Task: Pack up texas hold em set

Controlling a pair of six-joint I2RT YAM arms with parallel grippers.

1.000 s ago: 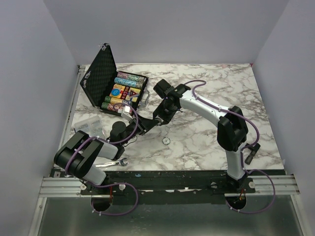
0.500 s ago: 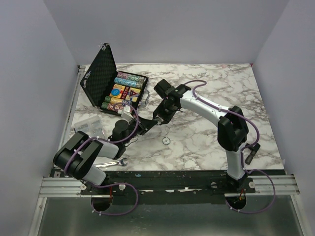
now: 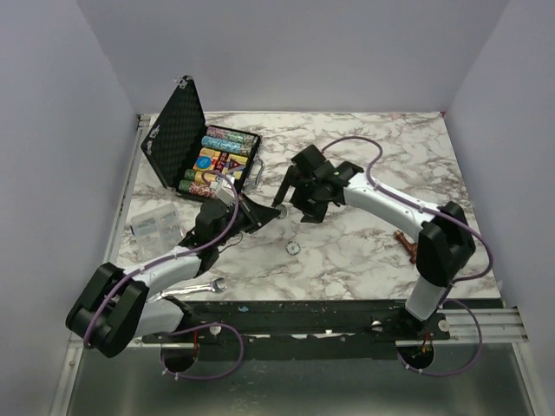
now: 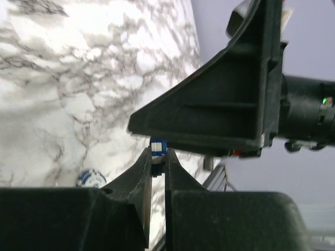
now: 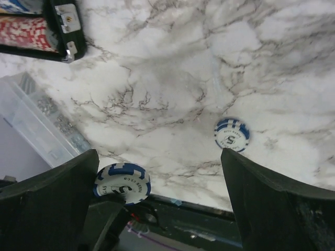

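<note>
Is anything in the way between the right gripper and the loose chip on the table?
Nothing visible does. In the right wrist view the loose chip lies on bare marble, just beyond one fingertip of the open right gripper. The left gripper, shut on a second chip, sits aside.

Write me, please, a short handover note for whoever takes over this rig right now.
Left pincer: shut on a blue-and-white chip.
Right pincer: open, empty, close by that chip.
Black case: open at the far left of the table, chip rows and card box inside.
Done: most of the set is packed.
Left: stow the held chip, fetch the second chip lying on the table, close the case.
</note>
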